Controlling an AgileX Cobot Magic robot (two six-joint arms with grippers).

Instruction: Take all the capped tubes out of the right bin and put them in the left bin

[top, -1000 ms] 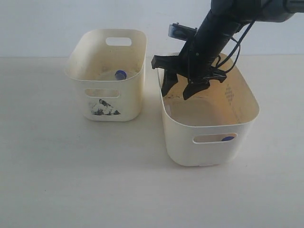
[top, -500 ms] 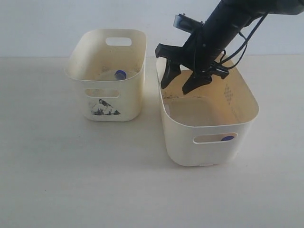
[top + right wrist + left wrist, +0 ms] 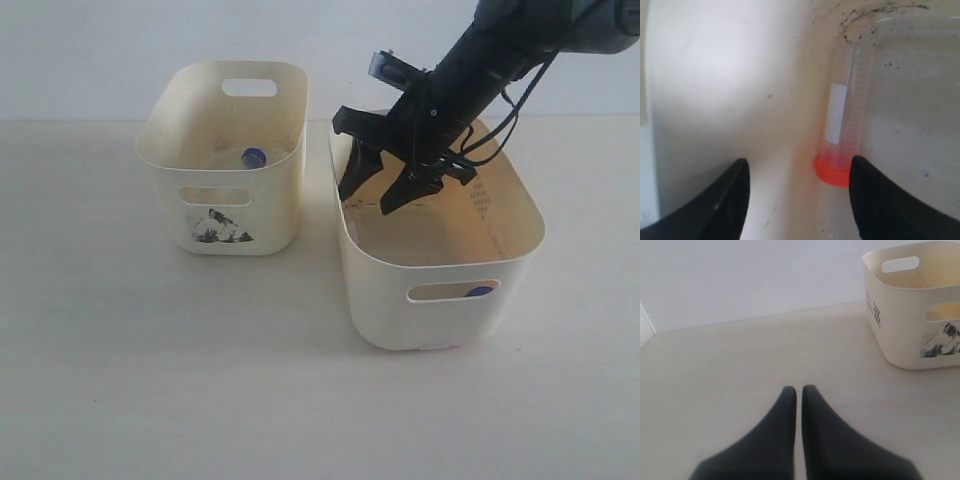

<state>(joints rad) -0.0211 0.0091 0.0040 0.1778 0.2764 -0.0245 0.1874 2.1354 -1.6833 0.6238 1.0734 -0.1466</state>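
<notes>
The orange-capped tube (image 3: 845, 120) is lying inside the right bin (image 3: 380, 300), just ahead of the right gripper (image 3: 799, 166), which is hanging with jaws spread, holding nothing, one fingertip (image 3: 862, 192) beside its cap.

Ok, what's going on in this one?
The right gripper hangs open inside the right bin, above an orange-capped tube lying by the bin's wall; nothing is gripped yet. A blue-capped tube lies in the left bin, and another blue cap shows through the right bin's handle slot. The left gripper is shut, off to the side.
</notes>
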